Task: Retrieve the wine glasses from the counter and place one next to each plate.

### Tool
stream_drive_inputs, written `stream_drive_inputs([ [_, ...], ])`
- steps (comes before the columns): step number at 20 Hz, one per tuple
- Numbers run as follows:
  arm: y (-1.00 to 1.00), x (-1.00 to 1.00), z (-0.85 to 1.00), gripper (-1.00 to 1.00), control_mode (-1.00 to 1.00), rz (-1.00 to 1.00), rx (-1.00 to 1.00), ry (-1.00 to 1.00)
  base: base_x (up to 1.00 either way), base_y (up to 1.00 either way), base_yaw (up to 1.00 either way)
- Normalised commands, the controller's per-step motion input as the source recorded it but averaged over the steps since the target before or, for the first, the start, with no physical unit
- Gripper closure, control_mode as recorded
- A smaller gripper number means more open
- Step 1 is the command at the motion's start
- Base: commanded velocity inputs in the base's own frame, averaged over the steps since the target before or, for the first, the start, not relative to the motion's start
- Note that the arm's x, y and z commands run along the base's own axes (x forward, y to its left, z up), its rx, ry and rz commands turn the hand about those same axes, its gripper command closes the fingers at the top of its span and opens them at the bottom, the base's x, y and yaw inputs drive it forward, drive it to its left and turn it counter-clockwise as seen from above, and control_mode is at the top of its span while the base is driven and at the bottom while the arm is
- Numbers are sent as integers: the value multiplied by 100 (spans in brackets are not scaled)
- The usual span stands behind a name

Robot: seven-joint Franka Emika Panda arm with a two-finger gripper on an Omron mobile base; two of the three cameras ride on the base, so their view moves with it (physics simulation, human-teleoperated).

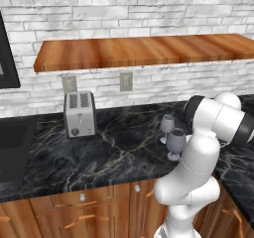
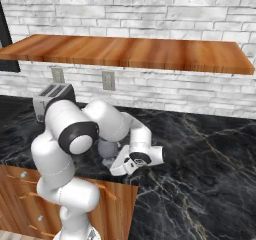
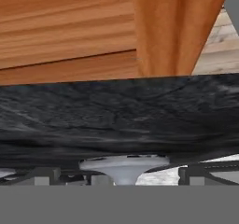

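Note:
Two smoky grey wine glasses stand close together on the black marble counter [image 1: 114,152], the farther glass [image 1: 167,125] just behind the nearer glass [image 1: 175,141]. My arm bends low over the counter's front edge. My gripper [image 2: 114,167] lies almost level with the worktop, right beside one wine glass [image 2: 106,148], which the arm partly hides. In the hand view the glass's round foot [image 3: 124,164] sits between my two fingertips [image 3: 45,175], and my gripper [image 3: 119,176] is open around it without touching. The plates are out of view.
A silver toaster [image 1: 79,114] stands at the back of the counter to the left. A black sink [image 1: 12,148] is at the far left. A brown wooden shelf [image 1: 144,51] hangs on the white brick wall above. The counter [image 2: 200,149] runs on to the right.

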Motion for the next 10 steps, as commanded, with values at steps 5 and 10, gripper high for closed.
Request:
stream_drive_inputs([
  [5,46,0,0,-100,-100,0,0,4,0,0,0],
  [10,40,0,0,-100,-100,0,0,4,0,0,0],
])
